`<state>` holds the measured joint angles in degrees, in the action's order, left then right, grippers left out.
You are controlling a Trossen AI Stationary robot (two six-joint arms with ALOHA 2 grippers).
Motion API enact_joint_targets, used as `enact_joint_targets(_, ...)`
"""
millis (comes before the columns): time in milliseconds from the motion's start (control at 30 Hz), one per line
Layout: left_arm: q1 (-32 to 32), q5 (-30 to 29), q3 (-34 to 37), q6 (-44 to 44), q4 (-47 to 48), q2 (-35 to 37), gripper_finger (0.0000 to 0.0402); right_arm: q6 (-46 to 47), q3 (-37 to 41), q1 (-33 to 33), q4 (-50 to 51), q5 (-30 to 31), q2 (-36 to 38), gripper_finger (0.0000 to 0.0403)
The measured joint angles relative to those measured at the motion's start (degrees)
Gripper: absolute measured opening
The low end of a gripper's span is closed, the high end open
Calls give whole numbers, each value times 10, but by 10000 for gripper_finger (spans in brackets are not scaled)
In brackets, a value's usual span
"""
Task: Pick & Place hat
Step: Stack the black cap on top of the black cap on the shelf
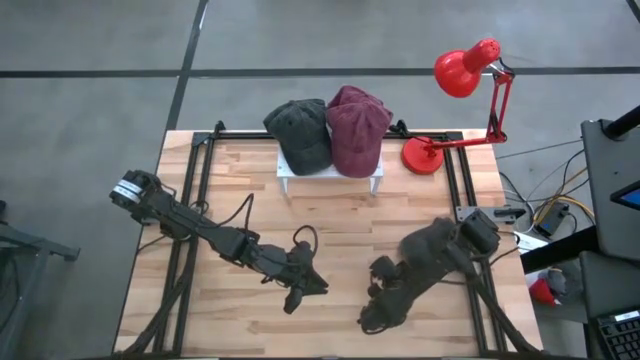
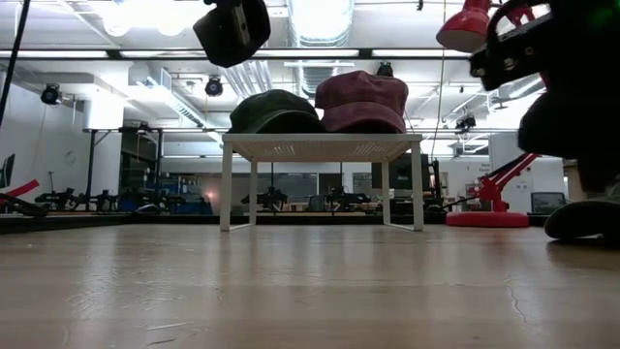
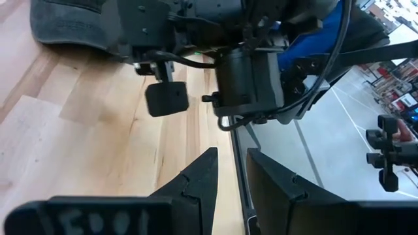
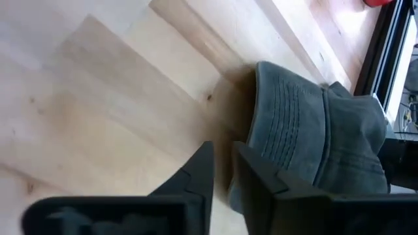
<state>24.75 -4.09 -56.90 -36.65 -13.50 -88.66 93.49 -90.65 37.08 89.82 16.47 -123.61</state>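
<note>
I worked at the wooden table (image 1: pixel 330 215). My right claw (image 4: pixel 223 151) hung low at about four o'clock from the table's middle, its fingers only a sliver apart with wood showing between them and nothing in their grip. The faded grey cloth cap (image 4: pixel 313 130) lay on the boards just ahead of them, its stitched brim right beside one fingertip. My left claw (image 3: pixel 232 156) waited at about six o'clock, partly open and empty. At twelve o'clock stood the small white rack (image 1: pixel 330 172), carrying a dark olive cap (image 1: pixel 298 132) and a maroon cap (image 1: pixel 356 130) side by side. The red desk lamp (image 1: pixel 466 70) stood at two o'clock.
</note>
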Motion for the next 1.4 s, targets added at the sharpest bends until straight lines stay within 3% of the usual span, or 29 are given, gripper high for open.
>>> enact_joint_targets(267, 0, 2, 0, 2, 10, 0, 97, -7, 6, -26, 2, 0, 0, 139)
enact_joint_targets(533, 0, 3, 0, 3, 21, 0, 97, -9, 38, -46, 2, -14, 0, 186)
enact_joint_targets(800, 0, 3, 0, 13, 21, 0, 97, -9, 90, -53, -9, -64, -1, 192)
enact_joint_targets(1400, 0, 2, 0, 25, 20, 0, 97, -4, 118, -54, -17, -64, -1, 177)
